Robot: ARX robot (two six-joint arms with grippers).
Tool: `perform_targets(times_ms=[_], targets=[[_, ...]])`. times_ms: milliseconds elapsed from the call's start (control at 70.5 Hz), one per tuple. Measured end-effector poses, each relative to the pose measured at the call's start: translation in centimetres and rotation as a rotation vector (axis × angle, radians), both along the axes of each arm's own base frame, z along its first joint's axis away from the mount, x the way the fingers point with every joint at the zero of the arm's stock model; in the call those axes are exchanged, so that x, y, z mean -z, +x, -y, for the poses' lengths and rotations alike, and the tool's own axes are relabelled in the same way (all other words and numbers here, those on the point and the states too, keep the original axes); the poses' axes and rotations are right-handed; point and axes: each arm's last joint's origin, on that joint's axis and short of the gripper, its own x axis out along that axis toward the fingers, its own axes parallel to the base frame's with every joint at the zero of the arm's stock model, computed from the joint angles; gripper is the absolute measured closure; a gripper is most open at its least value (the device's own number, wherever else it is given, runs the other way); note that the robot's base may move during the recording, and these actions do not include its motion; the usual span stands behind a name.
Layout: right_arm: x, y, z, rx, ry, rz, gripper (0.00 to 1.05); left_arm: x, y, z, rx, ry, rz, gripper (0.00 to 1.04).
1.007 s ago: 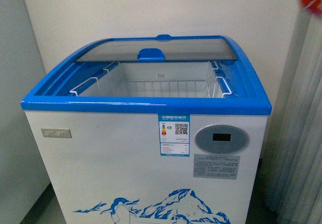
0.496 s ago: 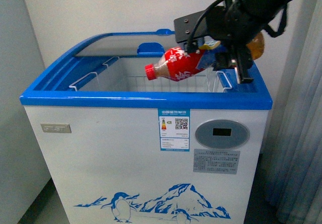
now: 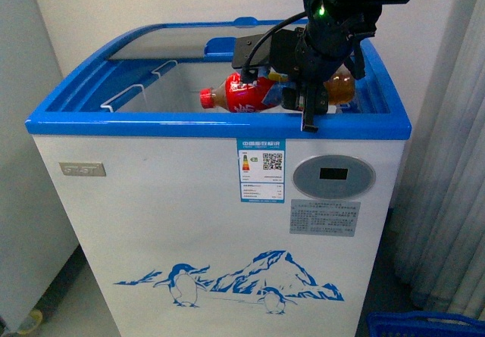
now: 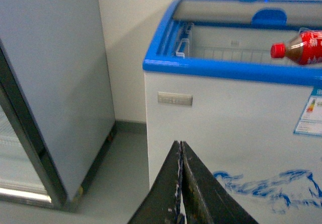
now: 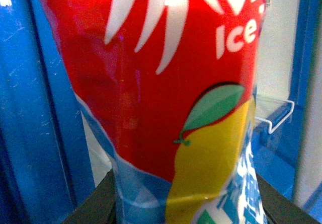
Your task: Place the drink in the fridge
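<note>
The fridge (image 3: 189, 201), a white chest freezer with a blue rim and penguin graphic, stands in front of me with its glass lid slid back. My right gripper (image 3: 299, 87) is shut on the drink (image 3: 246, 93), a red-capped bottle with a red label. It holds the bottle lying sideways, cap to the left, just above the open right half of the fridge. The drink's label (image 5: 166, 83) fills the right wrist view. My left gripper (image 4: 180, 183) is shut and empty, low in front of the fridge (image 4: 221, 118). The drink's cap end (image 4: 297, 47) shows there too.
White wire baskets (image 3: 140, 91) hang inside the fridge opening. A tall grey cabinet (image 4: 50, 83) stands left of the fridge, with floor between them. A grey curtain (image 3: 447, 163) hangs at the right, with a blue basket (image 3: 424, 326) on the floor below.
My right arm has brought the drink in from the upper right and lowered it toward the fridge opening. The view has shifted slightly, so the fridge sits a little higher in frame.
</note>
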Motion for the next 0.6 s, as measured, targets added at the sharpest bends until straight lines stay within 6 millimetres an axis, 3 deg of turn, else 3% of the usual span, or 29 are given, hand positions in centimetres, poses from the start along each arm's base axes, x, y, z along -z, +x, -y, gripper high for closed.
perform_targets(times_ms=[170,312,482,595], targets=[[-0.4,-0.3,-0.1,0.008,0.052,0.014,0.3,-0.1,-0.6,0.0,0.0,0.0,0.004,1.02],[-1.4,-1.9,0.3,-0.003,0.105,0.014,0.07,-0.2,-1.0,0.0,0.0,0.0,0.008,1.02],[-2.3,-4.8,1.6,-0.003,0.204,0.013,0.08,-0.2,-1.5,0.0,0.0,0.0,0.01,1.02],[-4.9,-8.7,3.8,0.092,0.371,0.057,0.08,-0.2,-1.8,0.0,0.0,0.0,0.008,1.02]])
